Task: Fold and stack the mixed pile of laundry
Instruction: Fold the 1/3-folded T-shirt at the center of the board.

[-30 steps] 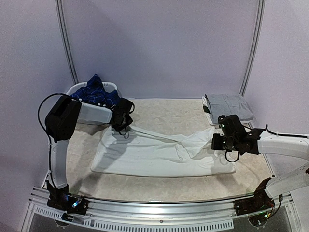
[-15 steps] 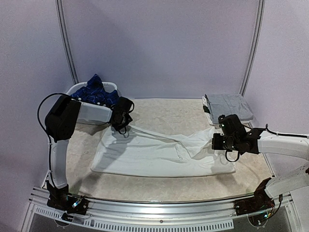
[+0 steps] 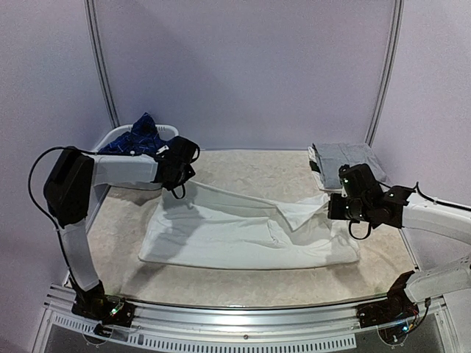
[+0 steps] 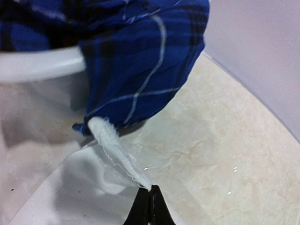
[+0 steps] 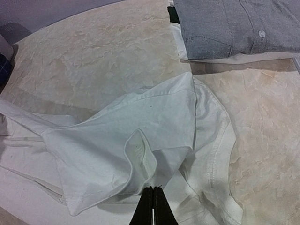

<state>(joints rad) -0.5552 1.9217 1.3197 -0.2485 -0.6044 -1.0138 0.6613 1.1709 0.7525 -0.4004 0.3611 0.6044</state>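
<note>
White trousers (image 3: 235, 235) lie spread across the middle of the table. My left gripper (image 3: 179, 188) is shut on a frayed hem of the trousers (image 4: 115, 152) and holds it just above the table, next to the basket. My right gripper (image 3: 333, 207) is shut on a folded edge of the trousers (image 5: 140, 150) at their right end, which hangs slightly raised. The rest of the mixed laundry pile, a navy plaid shirt (image 3: 143, 140), bulges out of the white basket (image 3: 118, 134). In the left wrist view the plaid shirt (image 4: 140, 61) hangs over the basket rim (image 4: 42, 63).
A folded grey shirt (image 3: 349, 158) rests on other folded pieces at the back right corner, close behind my right gripper; its buttoned front (image 5: 234, 23) fills the top of the right wrist view. Bare marbled tabletop (image 3: 250, 169) lies behind the trousers.
My left gripper closed on the trousers' hem and lifted it back and left toward the basket. My right gripper rose slightly with its end of the trousers.
</note>
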